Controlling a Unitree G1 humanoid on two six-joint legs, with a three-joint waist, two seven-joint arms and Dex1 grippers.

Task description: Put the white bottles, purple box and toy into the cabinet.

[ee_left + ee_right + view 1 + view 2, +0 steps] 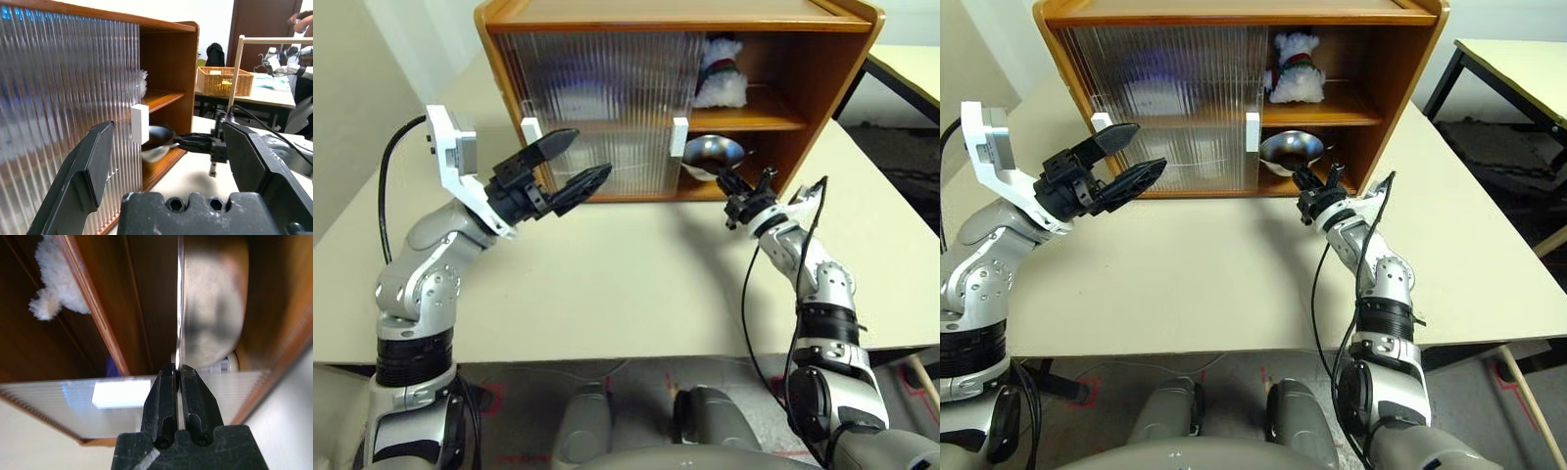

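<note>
The right gripper (741, 188), right of centre in the head view, is pinched shut on the thin rim of the steel bowl (710, 154), which sits in the lower open compartment of the cabinet (822, 69). The left gripper (570, 164), centre left, hangs wide open and empty in front of the ribbed sliding doors (597, 93).

The toy (720, 70) stands on the upper shelf at the top centre, just behind the door edge. Behind the ribbed panels a purple blur and pale shapes show, probably the purple box (576, 96) and the white bottles, though I cannot tell them apart.

The step in hand looks like seating the bowl inside. To do it well, keep the bowl level, push it straight in, and let go only once it rests flat on the cabinet floor.

The opening is narrow: the white handle (679, 136) is just left of the bowl, the cabinet wall to its right and the shelf edge above. The bare tabletop (626, 284) below gives free room to back out.
</note>
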